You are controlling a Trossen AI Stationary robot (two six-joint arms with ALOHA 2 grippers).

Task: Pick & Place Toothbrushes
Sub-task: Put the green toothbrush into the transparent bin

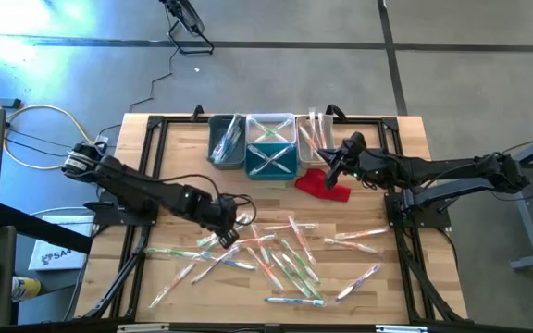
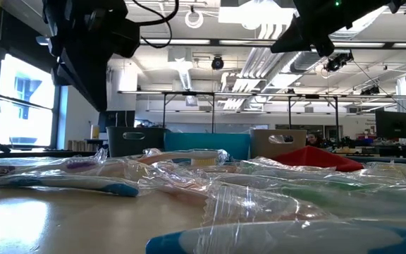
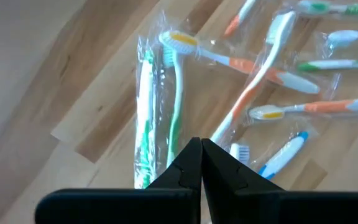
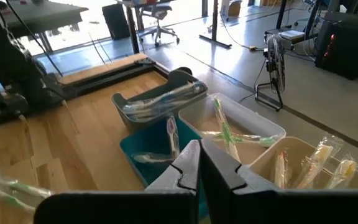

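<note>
Toothbrushes: light, stiff, slippery in wrappers (crinkly film); take mid-handle.
Left gripper: jaws closed, empty, above the pile.
Right gripper: jaws closed, empty, over the bins.

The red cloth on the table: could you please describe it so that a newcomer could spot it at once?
Start at the row of small bins along the far edge of the wooden table. Just in front of their right end, under the right hand, lies the crumpled red cloth. It is the only red, soft thing there; everything nearby is plastic-wrapped toothbrushes.
</note>
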